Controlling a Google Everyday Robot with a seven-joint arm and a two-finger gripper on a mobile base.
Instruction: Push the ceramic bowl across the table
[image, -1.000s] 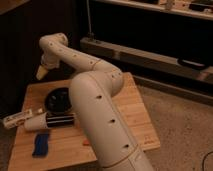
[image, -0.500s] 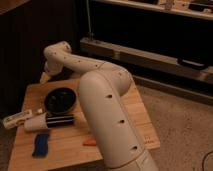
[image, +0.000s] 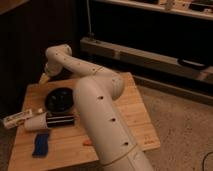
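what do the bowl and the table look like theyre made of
The ceramic bowl: glossy black with a lighter rim that catches the light, so probably glazed ceramic, though the look alone cannot rule out plastic.
The table: light wooden planks with visible grain and seams, and a matte finish.
The gripper hangs just beyond the bowl, near the table's far left edge.

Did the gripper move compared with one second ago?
Yes. The gripper has come down slightly, nearer to the far edge of the table, behind the bowl, which stayed put.
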